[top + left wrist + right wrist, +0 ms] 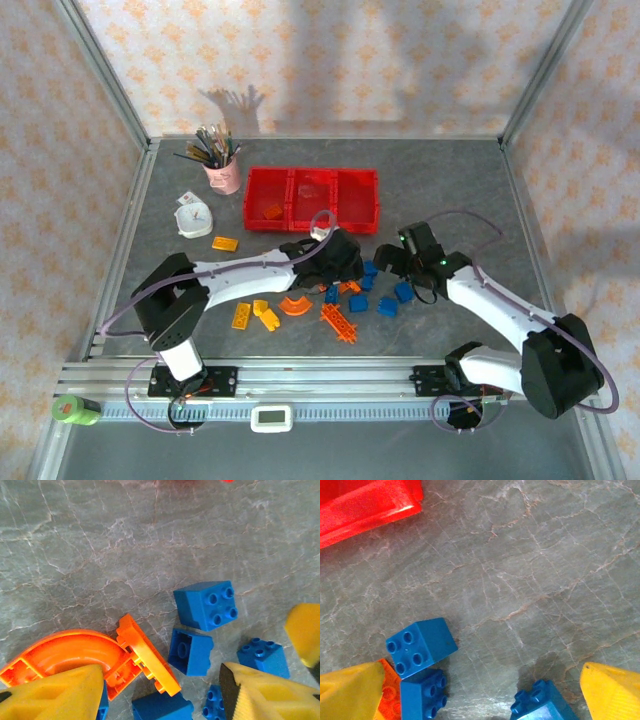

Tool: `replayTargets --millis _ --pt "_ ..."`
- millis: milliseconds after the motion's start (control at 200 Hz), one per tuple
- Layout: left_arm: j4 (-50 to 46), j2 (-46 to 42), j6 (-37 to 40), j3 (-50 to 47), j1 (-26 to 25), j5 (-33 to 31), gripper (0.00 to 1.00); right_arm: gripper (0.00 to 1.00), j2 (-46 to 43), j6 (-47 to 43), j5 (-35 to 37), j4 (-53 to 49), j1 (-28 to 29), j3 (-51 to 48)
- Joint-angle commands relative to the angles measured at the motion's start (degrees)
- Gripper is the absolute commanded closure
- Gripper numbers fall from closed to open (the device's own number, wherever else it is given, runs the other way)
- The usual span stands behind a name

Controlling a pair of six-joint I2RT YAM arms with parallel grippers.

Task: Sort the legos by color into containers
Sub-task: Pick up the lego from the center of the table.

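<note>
The legos lie scattered in front of the red containers point(311, 198): blue bricks point(387, 307), an orange arch point(294, 306), an orange lattice point(338, 323), yellow pieces point(266, 315) and one yellow brick point(225, 242) farther left. One orange piece point(272, 211) lies in the left bin. My left gripper point(340, 265) hangs low over the pile, open. Its fingers point(55, 695) straddle a curved orange arch point(75, 655), an orange plate point(147, 655) and blue bricks point(190, 651), gripping none. My right gripper point(385, 262) is open over bare table point(482, 695), with blue bricks point(421, 646) to its left and another blue brick point(542, 705) by its right finger.
A pink cup of brushes point(224, 170) and a white round gadget point(193, 215) stand left of the bins. A green roll point(72, 408) and a small white device point(271, 417) sit by the front rail. The two grippers are close together over the blue bricks.
</note>
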Motion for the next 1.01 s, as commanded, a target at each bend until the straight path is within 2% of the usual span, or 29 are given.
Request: replayTargets --millis 0,761,1001 --pt "0.31 2.72 -2.69 1.52 -0.37 0.70 0.37 0.00 -1.88 0.69 -0.37 1.60 -0.53 -1.66" --pt "-4.75 14.53 0.08 9.52 -0.25 -4.00 0.57 0.00 -3.98 0.27 -0.95 2.90 -1.85 -4.00" --pt "-5.81 16.60 1.33 11.08 -0.20 -4.62 0.72 0.00 -3.95 -0.12 -1.10 2.93 -1.89 -3.60"
